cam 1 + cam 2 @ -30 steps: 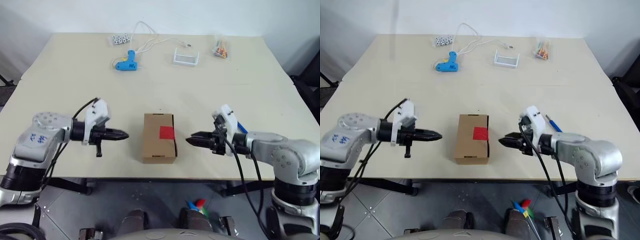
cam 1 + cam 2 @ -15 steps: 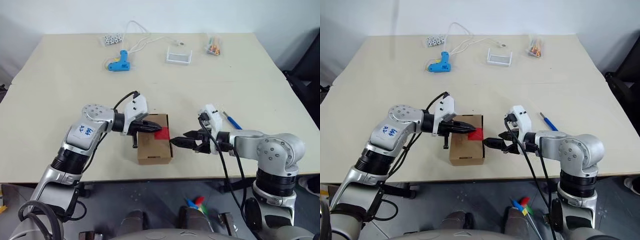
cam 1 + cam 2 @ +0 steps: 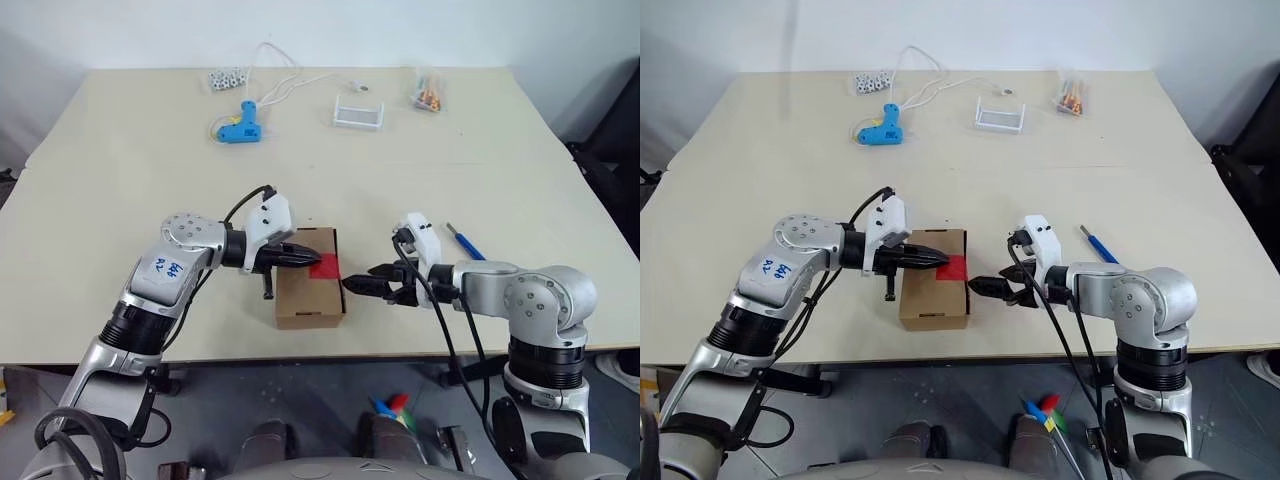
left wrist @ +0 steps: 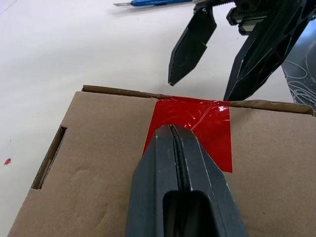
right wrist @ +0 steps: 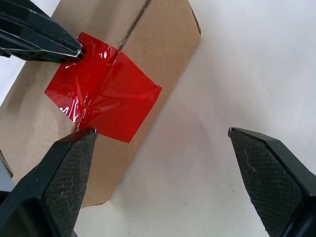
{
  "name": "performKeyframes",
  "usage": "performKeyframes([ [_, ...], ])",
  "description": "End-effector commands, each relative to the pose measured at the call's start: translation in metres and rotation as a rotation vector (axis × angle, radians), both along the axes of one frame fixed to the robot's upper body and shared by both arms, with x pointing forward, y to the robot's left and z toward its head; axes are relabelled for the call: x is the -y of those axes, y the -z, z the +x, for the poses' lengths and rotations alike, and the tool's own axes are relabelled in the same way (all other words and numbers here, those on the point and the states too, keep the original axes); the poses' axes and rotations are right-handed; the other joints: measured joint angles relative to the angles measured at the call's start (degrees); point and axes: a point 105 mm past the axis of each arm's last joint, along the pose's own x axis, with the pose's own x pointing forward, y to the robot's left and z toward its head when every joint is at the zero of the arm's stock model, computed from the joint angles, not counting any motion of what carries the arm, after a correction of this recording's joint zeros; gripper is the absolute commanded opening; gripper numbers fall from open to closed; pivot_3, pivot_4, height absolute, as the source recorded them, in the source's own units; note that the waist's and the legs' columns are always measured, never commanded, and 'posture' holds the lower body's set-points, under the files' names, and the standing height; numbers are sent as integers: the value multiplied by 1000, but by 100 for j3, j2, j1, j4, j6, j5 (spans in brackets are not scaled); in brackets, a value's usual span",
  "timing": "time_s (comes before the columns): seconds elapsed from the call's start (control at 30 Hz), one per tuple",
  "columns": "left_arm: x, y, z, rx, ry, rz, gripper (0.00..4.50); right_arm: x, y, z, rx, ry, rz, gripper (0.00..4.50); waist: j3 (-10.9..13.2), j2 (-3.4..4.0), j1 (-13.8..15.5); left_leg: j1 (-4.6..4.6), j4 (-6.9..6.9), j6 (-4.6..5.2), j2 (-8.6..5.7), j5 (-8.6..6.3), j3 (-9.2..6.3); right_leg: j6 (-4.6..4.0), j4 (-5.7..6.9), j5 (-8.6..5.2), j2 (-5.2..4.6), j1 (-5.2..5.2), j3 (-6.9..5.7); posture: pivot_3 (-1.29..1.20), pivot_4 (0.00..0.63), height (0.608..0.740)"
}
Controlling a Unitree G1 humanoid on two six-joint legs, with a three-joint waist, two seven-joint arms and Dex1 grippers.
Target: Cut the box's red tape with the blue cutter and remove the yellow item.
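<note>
The brown box [image 3: 308, 291] lies near the table's front edge, with the red tape [image 3: 327, 266] over the seam at its right end. My left gripper [image 3: 311, 258] is shut, and its tip [image 4: 170, 129] rests on the tape's [image 4: 202, 121] edge. My right gripper [image 3: 357, 285] is open just right of the box. Its fingers [image 5: 64, 173] are close to the taped end [image 5: 103, 94] without gripping it. The blue cutter [image 3: 463, 241] lies on the table behind my right hand, held by neither gripper. Something yellow on the floor shows at the lower left edge of my head view.
At the far side lie a light-blue glue gun [image 3: 240, 124] with a white cord, a small white tray [image 3: 358, 112], a bag of coloured pieces [image 3: 430, 95] and white beads [image 3: 222, 78]. The table's front edge [image 3: 400, 350] runs just below the box.
My left gripper swung right from beside the box until its tip sat on the red tape. My right gripper opened wider and closed in on the box's right end. The camera view also shifted.
</note>
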Motion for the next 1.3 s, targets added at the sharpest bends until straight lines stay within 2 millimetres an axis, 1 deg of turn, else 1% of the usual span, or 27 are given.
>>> performKeyframes([
  [0.03,-5,15,-2,-42,-22,41,0,-3,-19,1,59,-15,40,4462,0,0,-2,0,0,0,0,0,1,0,1,0,0,0,1,0,150,740],
  [0.23,-4,15,-2,-40,-26,36,0,0,-26,9,72,9,55,4462,0,0,-1,1,1,0,0,0,1,0,2,0,0,0,2,0,150,740],
  [0.5,-3,16,-3,-43,-30,32,0,-6,-11,13,40,10,26,4462,0,0,-2,1,1,0,0,0,2,0,3,0,0,-1,3,0,150,740],
  [0.77,-4,17,-3,-43,-34,33,0,-5,-6,19,34,23,8,4462,-1,0,-3,4,2,0,1,0,4,0,4,0,0,0,5,0,150,740],
  [0.87,-4,16,-2,-42,-36,33,0,4,3,23,20,71,-76,4462,-2,1,-4,8,2,0,1,0,6,0,7,0,0,1,8,0,150,740],
  [0.93,-5,16,-3,-42,-37,36,0,15,8,26,17,107,-189,4462,-3,1,-4,13,2,0,1,0,6,0,9,0,0,2,12,0,150,740],
  [1.1,-8,18,-2,-46,-42,40,0,19,8,25,-10,107,-271,4462,-11,-5,6,26,1,0,2,0,4,0,9,0,0,11,20,0,150,740],
  [1.2,-8,18,-2,-45,-45,41,0,8,3,25,-4,72,-268,4462,-19,-12,9,26,2,1,2,0,3,0,9,0,0,11,21,0,150,740],
  [1.3,-8,18,-2,-46,-45,40,0,3,10,21,-26,49,-299,4462,-21,-12,6,26,1,1,2,0,2,0,9,0,0,11,20,0,150,740],
])
